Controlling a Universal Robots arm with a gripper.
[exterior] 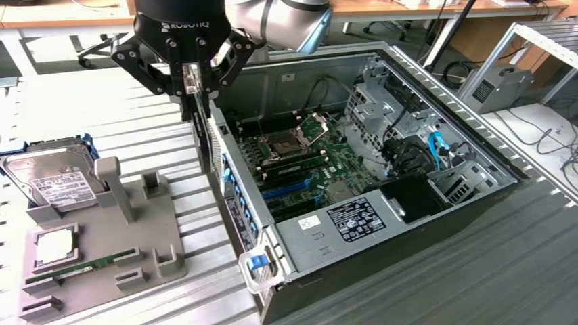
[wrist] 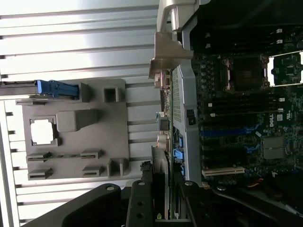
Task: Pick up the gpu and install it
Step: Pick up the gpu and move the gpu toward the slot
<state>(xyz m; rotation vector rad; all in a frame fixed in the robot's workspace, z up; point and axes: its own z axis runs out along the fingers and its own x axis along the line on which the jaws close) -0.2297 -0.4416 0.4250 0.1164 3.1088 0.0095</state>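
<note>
Exterior view: gripper was clamped on gpu, held upright by case wall, exterior view's left. Judged needful: plumb carry, clearing that wall.

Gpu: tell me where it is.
In the exterior view, the gpu hangs vertically in the gripper beside the computer case, on that view's left of it, near the grey parts holder.

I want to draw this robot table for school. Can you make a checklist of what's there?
Surface: ribbed metal table.
Job's things: gpu hangs edge-on over the open computer case's edge, not installed.
Clutter: grey holder with hard drive, chip, RAM stick.
Grippers: gripper shut on the gpu.
Cables: blue cable and black cables inside the case.
Surroundings: wooden desk, metal rack.
</note>
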